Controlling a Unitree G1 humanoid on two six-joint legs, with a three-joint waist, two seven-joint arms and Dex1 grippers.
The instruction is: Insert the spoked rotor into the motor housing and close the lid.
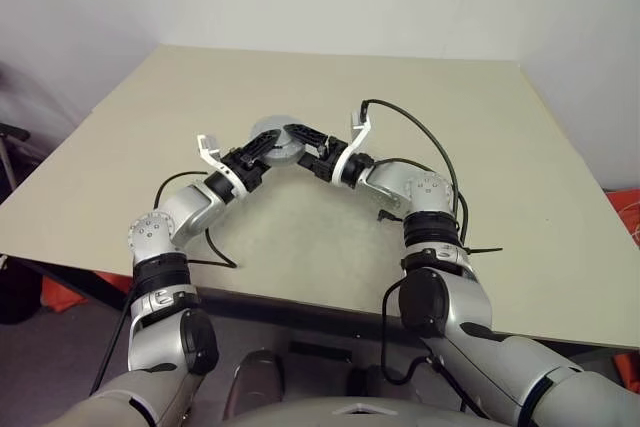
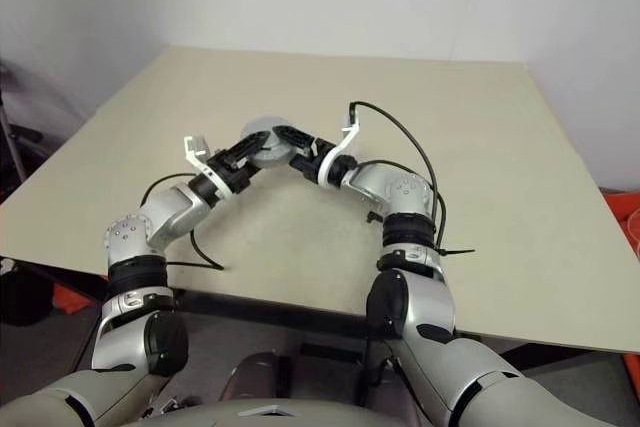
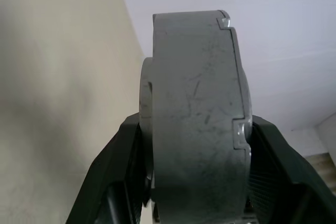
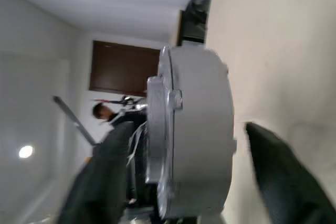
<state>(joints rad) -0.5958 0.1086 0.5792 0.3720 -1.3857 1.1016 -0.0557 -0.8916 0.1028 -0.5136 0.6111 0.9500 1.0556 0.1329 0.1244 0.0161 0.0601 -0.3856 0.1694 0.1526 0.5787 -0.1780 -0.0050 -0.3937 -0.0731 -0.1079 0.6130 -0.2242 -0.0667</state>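
The left end effector pinches the motor housing between its two black fingers, pads pressed against both flat faces, the grey cylinder lying level in the grip. The right end effector is spread wide, its fingers flanking the housing with clear gaps on each side. The housing is held well above the beige counter, near its middle.

Both eye views look forward and down from the head over the beige worktop, from a little way back. Each wrist view looks along its own gripper, very near the grey motor housing, seen edge-on from opposite sides.
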